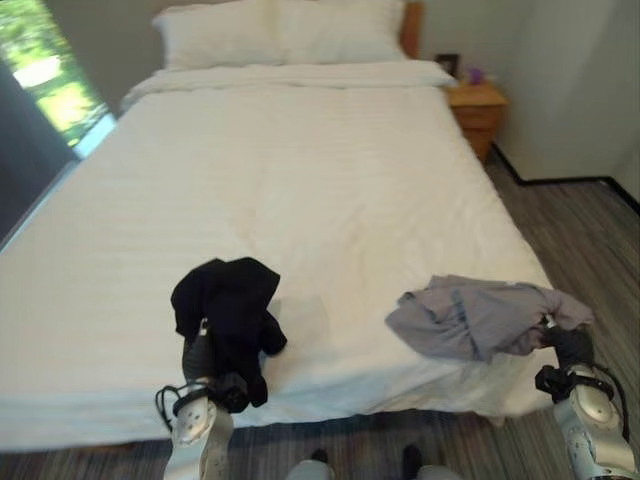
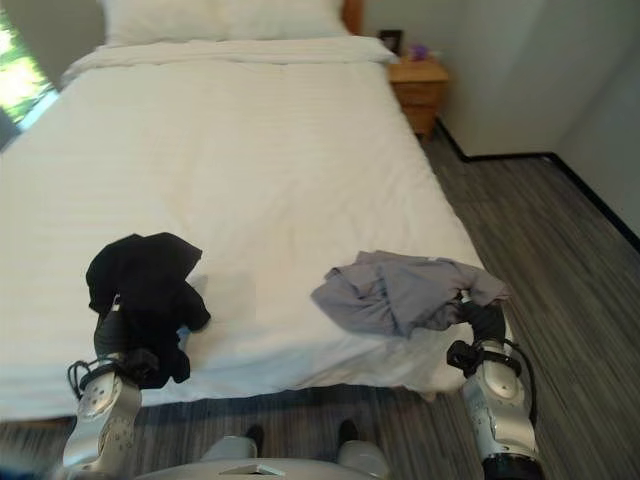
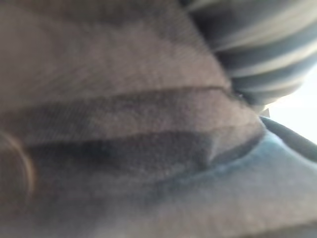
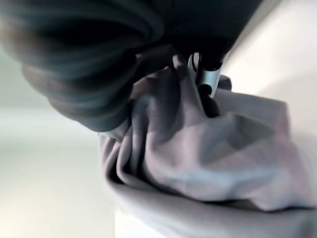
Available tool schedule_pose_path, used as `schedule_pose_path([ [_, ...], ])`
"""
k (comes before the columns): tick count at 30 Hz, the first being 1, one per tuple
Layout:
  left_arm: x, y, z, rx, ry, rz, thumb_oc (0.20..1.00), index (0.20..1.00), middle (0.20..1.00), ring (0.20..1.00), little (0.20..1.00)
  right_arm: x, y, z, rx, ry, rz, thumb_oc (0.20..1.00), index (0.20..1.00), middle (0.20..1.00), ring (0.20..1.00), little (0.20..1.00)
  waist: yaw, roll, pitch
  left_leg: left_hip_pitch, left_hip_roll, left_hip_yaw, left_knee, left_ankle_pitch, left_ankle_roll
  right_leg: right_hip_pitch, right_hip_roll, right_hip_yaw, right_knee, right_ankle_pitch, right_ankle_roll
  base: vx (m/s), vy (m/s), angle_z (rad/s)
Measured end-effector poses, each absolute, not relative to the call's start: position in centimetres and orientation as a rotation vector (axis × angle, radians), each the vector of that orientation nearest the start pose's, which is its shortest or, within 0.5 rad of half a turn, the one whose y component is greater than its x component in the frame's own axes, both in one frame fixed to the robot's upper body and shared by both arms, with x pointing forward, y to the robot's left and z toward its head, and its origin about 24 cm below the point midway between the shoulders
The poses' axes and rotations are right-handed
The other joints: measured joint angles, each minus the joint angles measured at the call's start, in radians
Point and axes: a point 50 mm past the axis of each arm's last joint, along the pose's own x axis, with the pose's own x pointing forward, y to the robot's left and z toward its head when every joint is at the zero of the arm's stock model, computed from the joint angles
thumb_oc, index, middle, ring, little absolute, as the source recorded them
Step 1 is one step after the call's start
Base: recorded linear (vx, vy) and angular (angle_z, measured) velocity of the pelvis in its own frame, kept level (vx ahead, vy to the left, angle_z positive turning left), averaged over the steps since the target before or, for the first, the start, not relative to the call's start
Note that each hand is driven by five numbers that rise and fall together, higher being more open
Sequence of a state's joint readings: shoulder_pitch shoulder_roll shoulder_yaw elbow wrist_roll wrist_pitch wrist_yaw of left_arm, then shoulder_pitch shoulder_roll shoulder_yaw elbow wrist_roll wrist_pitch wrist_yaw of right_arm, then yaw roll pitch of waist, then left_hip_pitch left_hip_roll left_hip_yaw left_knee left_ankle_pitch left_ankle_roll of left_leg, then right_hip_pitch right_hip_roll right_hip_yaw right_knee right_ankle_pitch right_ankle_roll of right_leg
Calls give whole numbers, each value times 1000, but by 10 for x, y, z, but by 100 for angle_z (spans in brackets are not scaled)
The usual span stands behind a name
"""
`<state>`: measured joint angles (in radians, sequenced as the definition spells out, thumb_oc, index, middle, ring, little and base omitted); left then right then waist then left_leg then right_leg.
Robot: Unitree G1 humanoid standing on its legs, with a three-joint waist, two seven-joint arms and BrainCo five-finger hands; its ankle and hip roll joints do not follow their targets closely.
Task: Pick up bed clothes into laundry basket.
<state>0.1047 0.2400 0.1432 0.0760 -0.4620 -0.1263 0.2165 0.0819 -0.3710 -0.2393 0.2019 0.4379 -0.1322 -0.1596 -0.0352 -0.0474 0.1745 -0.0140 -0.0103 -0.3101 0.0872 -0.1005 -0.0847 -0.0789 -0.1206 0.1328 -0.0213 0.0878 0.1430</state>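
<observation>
The left hand (image 1: 200, 352) came up from the foot of the bed (image 1: 300, 190) at about 7 o'clock in the left eye view, with the wrist pointing upward and the hand raised into a black garment (image 1: 228, 305). This garment was draped over the hand and hung down around it, near the bed's foot edge, so the fingers were covered by the cloth and I cannot tell if they were clenched or released; the left wrist view was covered by dark folded cloth lying close over the hand. The right hand (image 2: 485, 322) rose at about 5 o'clock, at the corner of the mattress, also with the wrist upward. A grey garment (image 2: 400, 290) lay crumpled on the white cover just beside it, toward 9 o'clock from the hand, and one end of the garment reached the hand. In the right wrist view the silver fingers (image 4: 207, 82) were curled into the grey cloth and pinched a fold of it, so this hand was grasping the garment. Two white pillows (image 1: 285, 30) lay at 12 o'clock, and a wooden nightstand (image 1: 478, 110) stood at about 1 o'clock
</observation>
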Motion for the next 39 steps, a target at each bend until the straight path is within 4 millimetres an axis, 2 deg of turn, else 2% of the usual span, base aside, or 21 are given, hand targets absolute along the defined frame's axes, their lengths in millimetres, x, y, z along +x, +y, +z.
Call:
schedule_pose_path([
  [2,232,254,46,-177,-76,398,200,200,200,200,200,206,-305,22,96,49,-558,200,200,200,200,200,-14,-34,-2,-8,-43,73,-3,10,51,-52,-40,83,-15,2,34,-282,177,-120],
  [4,231,261,57,-123,-110,384,200,200,200,200,200,198,-298,11,142,74,-587,200,200,200,200,200,-23,-73,13,-27,-70,205,38,28,87,-103,-63,95,-38,-80,71,-362,99,-154],
  [5,227,265,58,-105,-113,391,200,200,200,200,200,200,-291,7,164,80,-580,200,200,200,200,200,-17,-63,22,-50,-39,271,58,28,98,-138,-71,34,-25,-146,73,-211,80,-200],
  [6,227,268,51,-120,-92,426,200,200,200,200,200,201,-284,2,173,107,-560,200,200,200,200,200,11,-14,50,-44,28,373,64,18,110,-198,-91,-211,116,-111,43,-314,123,-208],
  [7,224,269,43,-129,-63,455,200,200,200,200,200,203,-275,-1,174,127,-524,200,200,200,200,200,18,8,59,-22,56,416,59,22,117,-195,-121,-373,234,-117,25,-321,105,-195],
  [8,221,270,38,-131,-42,468,200,200,200,200,200,204,-270,-3,170,138,-498,200,200,200,200,200,25,19,60,-5,62,416,47,21,117,-185,-132,-415,276,-116,25,-347,73,-146],
  [9,219,269,34,-135,-30,480,200,200,200,200,200,200,-266,-6,165,153,-467,200,200,200,200,200,41,34,60,20,92,483,17,27,124,-126,-150,-449,393,-149,25,-245,34,-129],
  [11,215,272,31,-132,-21,493,200,200,200,200,200,200,-266,-6,164,154,-460,200,200,200,200,200,70,36,59,45,111,547,-18,53,116,-86,-167,-458,482,-169,41,-125,-1,-117],
  [12,213,274,31,-129,-18,502,200,200,200,200,200,200,-267,-5,162,147,-466,200,200,200,200,200,76,38,57,40,116,554,-23,58,117,-28,-178,-478,467,-173,50,-142,-101,-112],
  [13,210,280,32,-113,-21,513,200,200,200,200,200,204,-268,-2,165,131,-474,200,200,200,200,200,95,9,42,38,100,587,-38,65,91,89,-210,-549,359,-119,47,-134,-225,-98],
  [16,203,284,31,-116,-11,542,200,200,200,200,200,223,-256,8,165,96,-405,200,200,200,200,200,117,7,35,55,129,674,-56,96,49,112,-151,-601,191,-129,38,-51,-198,-117],
  [18,208,274,31,-142,-19,507,200,200,200,200,200,221,-261,9,133,100,-402,200,200,200,200,200,109,31,18,68,170,675,-81,128,15,151,-77,-556,98,-109,9,21,-285,-53],
  [21,225,258,38,-183,-56,457,200,200,200,200,200,205,-274,3,86,149,-430,200,200,200,200,200,76,12,-36,13,258,618,-20,150,-17,141,16,-563,72,-135,-35,-40,-290,-14],
  [22,227,257,41,-193,-68,448,200,200,200,200,200,208,-274,9,74,125,-415,200,200,200,200,200,77,4,-44,7,267,532,-9,150,-17,112,27,-526,74,-130,-62,-32,-151,-53],
  [23,227,256,40,-193,-65,446,200,200,200,200,200,210,-274,11,69,117,-410,200,200,200,200,200,95,5,-45,6,256,480,-3,151,-17,104,31,-502,75,-123,-72,-21,-127,-89],
  [24,229,250,39,-200,-61,427,200,200,200,200,200,211,-276,12,54,116,-412,200,200,200,200,200,108,-4,-41,-11,225,370,12,141,-29,98,24,-467,70,-111,-89,9,-70,-72],
  [25,230,236,34,-225,-40,388,200,200,200,200,200,209,-280,13,43,118,-423,200,200,200,200,200,118,-10,-37,-18,141,240,-11,123,-56,98,-1,-449,43,-84,-88,10,-24,-48],
  [26,230,228,30,-241,-25,364,200,200,200,200,200,206,-283,12,37,123,-434,200,200,200,200,200,106,-3,-40,-24,115,259,-28,134,-40,104,0,-455,23,-69,-70,11,-7,-11],
  [27,230,224,28,-243,-17,341,200,200,200,200,200,201,-283,7,44,147,-444,200,200,200,200,200,95,29,-47,-31,110,300,-46,133,-9,117,11,-459,7,-55,-63,1,32,12],
  [32,220,247,28,-181,-2,390,200,200,200,200,200,193,-270,-7,74,193,-438,200,200,200,200,200,86,4,-43,38,73,313,-171,179,13,145,0,-420,-84,9,-34,15,55,-10],
  [39,213,260,30,-169,-14,442,200,200,200,200,200,205,-250,-8,99,197,-349,200,200,200,200,200,114,-5,-48,66,70,332,-185,188,15,157,-3,-404,-84,11,-28,4,54,-6],
])
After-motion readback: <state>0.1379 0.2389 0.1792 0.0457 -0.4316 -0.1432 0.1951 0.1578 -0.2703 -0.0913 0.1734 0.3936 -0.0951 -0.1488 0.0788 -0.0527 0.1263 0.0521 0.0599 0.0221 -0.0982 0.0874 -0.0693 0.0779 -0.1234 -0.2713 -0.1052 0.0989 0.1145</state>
